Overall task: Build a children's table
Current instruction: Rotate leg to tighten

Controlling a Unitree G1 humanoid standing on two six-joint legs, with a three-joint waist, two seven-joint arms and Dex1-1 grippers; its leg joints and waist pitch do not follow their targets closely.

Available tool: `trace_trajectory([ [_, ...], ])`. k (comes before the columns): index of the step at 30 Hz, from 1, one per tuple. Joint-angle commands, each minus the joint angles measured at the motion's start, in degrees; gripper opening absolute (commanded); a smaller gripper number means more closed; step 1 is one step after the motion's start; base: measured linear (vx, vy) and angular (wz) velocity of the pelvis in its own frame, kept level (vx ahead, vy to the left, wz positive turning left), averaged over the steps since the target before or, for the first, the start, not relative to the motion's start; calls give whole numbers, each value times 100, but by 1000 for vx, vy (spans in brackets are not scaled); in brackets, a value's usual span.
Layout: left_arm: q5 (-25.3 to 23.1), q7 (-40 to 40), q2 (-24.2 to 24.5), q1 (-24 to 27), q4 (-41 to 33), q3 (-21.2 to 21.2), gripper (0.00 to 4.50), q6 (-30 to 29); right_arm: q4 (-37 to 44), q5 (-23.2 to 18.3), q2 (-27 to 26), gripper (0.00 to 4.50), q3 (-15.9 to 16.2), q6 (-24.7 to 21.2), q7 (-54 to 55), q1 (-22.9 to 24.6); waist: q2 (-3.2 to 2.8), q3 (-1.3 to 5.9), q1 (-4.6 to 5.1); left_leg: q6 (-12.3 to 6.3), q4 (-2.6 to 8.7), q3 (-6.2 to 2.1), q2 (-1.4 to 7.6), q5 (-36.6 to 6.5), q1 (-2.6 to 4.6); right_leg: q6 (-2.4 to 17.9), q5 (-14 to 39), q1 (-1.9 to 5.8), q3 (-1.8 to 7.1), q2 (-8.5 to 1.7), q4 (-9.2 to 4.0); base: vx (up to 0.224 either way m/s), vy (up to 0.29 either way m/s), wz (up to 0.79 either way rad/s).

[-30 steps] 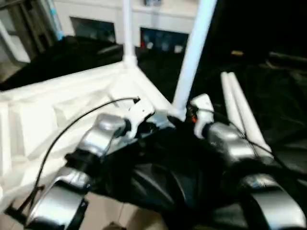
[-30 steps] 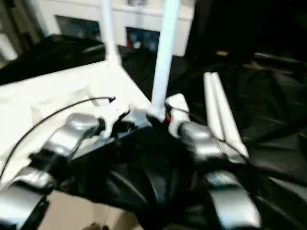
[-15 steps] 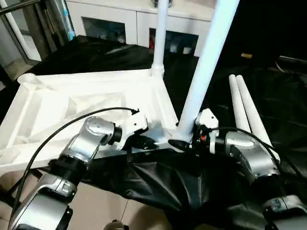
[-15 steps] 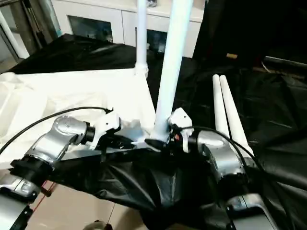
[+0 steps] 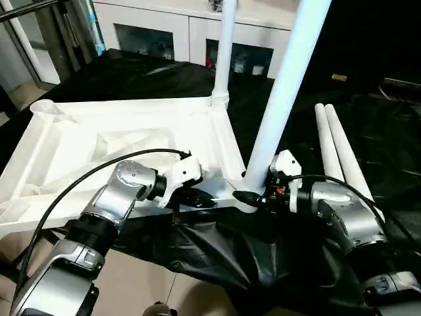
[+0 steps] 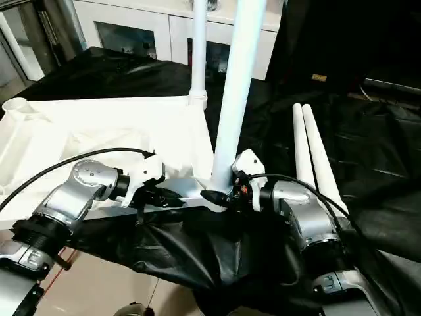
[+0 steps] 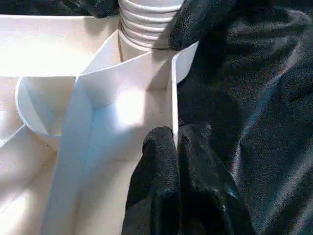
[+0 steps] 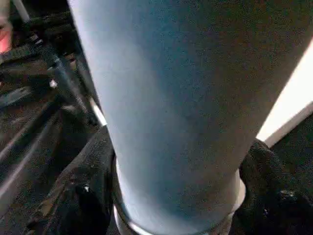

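The white tabletop [image 5: 131, 141] lies upside down on black cloth, ribbed underside up. Two white legs stand upright in its corner sockets: a far leg [image 5: 223, 59] and a near leg [image 5: 286, 85]. Two more legs [image 5: 339, 155] lie side by side on the cloth to the right. My left gripper [image 5: 200, 197] is shut on the tabletop's thin rim wall [image 7: 172, 98] close to the near socket. My right gripper [image 5: 253, 195] is shut on the base of the near leg [image 8: 171, 98], a black finger [image 8: 83, 196] pressing on each side just above the socket.
A white cabinet [image 5: 158, 29] with glass doors stands behind the work. Black cloth [image 5: 223, 257] drapes over the front edge of the support, with pale floor [image 5: 138, 289] below it. A metal frame [image 5: 33, 33] stands at the far left.
The head views have tilted and steadied. My right gripper's fingers have drawn in on the base of the near leg. My left gripper keeps its pinch on the rim.
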State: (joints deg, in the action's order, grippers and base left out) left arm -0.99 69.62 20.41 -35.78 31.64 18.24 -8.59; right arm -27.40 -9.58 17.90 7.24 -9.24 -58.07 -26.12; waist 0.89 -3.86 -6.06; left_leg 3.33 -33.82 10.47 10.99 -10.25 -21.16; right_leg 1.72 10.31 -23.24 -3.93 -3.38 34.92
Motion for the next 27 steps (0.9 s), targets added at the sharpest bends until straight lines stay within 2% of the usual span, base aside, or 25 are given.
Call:
trace_trajectory([
  [1, 137, -415, -314, -155, 99, -152, 0, -36, -176, -117, -261, 275, 3, -168, 289, 56, 8, 420, 32, -170, 379, -79, 256, -976, 88, 1149, 1234, 314, 305, -508, -423, 0, 0, 0],
  [4, 8, -1355, -662, -430, 521, -370, 0, -303, -887, 107, -730, 274, -215, -96, 1471, -160, 3, 392, 76, 0, 388, -85, 228, -1241, 129, 1057, 1839, 279, 302, -528, -498, 0, 0, 0],
  [5, 8, -1355, -662, -430, 521, -370, 0, -303, -887, 107, -730, 274, -215, -96, 1471, -160, 10, 390, 91, 43, 393, -95, 226, -1321, 133, 996, 2055, 281, 298, -533, -520, 0, 0, 0],
  [7, -50, -1880, -872, -598, 756, -473, 0, -441, -1279, 132, -1035, 274, -379, -141, 2153, -341, 5, 396, 108, 21, 400, -101, 237, -1271, 113, 971, 1932, 290, 310, -526, -509, 0, 0, 0],
  [8, -68, -2152, -991, -685, 868, -526, 0, -509, -1476, 116, -1204, 274, -470, -200, 2498, -454, 1, 381, 142, 34, 411, -104, 231, -1338, 117, 985, 1952, 273, 305, -513, -516, 0, 0, 0],
  [9, -83, -2418, -1120, -773, 979, -576, 0, -556, -1672, 120, -1389, 274, -550, -187, 2854, -574, 4, 395, 148, 62, 406, -105, 218, -1347, 127, 970, 1997, 285, 299, -513, -517, 0, 0, 0],
  [12, -120, -2742, -1312, -867, 1088, -606, 0, -588, -1965, 177, -1662, 274, -602, -81, 3347, -774, -16, 400, 163, 71, 403, -100, 220, -1285, 126, 1020, 1804, 279, 312, -515, -505, 0, 0, 0],
  [13, -152, -2872, -1405, -902, 1130, -605, 0, -585, -2114, 225, -1796, 274, -611, -2, 3579, -880, -8, 406, 162, 56, 403, -100, 216, -1259, 112, 1013, 1745, 302, 311, -516, -499, 0, 0, 0],
  [15, -213, -2944, -1489, -908, 1159, -556, 0, -520, -2284, 353, -1907, 274, -571, 171, 3738, -990, -16, 410, 160, 42, 400, -96, 216, -1276, 121, 1023, 1687, 294, 312, -520, -497, 0, 0, 0],
  [16, -214, -2942, -1490, -907, 1158, -554, 0, -515, -2287, 353, -1910, 330, -572, 174, 3734, -992, -17, 410, 157, 30, 401, -97, 215, -1273, 118, 1028, 1672, 301, 312, -522, -496, 0, 0, 0],
  [17, -226, -2807, -1515, -825, 1081, -466, 0, -409, -2350, 328, -1966, 344, -597, 267, 3569, -1051, -7, 411, 154, -10, 401, -94, 217, -1280, 121, 1020, 1656, 301, 311, -517, -498, 0, 0, 0],
  [19, -192, -2628, -1489, -745, 1005, -413, 0, -296, -2335, 260, -1969, 344, -645, 273, 3361, -1070, -10, 411, 151, -70, 404, -92, 222, -1265, 112, 1029, 1556, 310, 315, -513, -487, 0, 0, 0],
  [23, -168, -2379, -1402, -663, 931, -357, 0, -180, -2295, 250, -1904, 389, -658, 312, 3161, -1072, -3, 408, 160, -93, 407, -90, 218, -1261, 104, 1028, 1622, 317, 313, -518, -492, 0, 0, 0],
  [24, -146, -2127, -1314, -586, 833, -314, 0, -96, -2198, 272, -1790, 389, -567, 340, 2861, -1035, 1, 408, 161, -99, 407, -92, 219, -1260, 107, 1026, 1635, 314, 312, -516, -492, 0, 0, 0],
  [25, -96, -1850, -1217, -518, 721, -278, 0, -35, -1941, 201, -1627, 389, -453, 320, 2379, -923, 1, 414, 162, -163, 407, -102, 224, -1211, 81, 1019, 1568, 350, 309, -524, -489, 0, 0, 0],
  [26, -96, -1850, -1217, -518, 721, -278, 0, -35, -1941, 201, -1627, 389, -453, 320, 2379, -923, 1, 414, 162, -163, 407, -102, 224, -1211, 81, 1019, 1568, 350, 309, -524, -489, 0, 0, 0],
  [27, -59, -1656, -1148, -470, 643, -253, 0, 7, -1755, 145, -1512, 389, -373, 306, 2034, -841, -4, 424, 167, -224, 400, -92, 233, -1096, 90, 1076, 1322, 340, 313, -509, -462, 0, 0, 0],
])
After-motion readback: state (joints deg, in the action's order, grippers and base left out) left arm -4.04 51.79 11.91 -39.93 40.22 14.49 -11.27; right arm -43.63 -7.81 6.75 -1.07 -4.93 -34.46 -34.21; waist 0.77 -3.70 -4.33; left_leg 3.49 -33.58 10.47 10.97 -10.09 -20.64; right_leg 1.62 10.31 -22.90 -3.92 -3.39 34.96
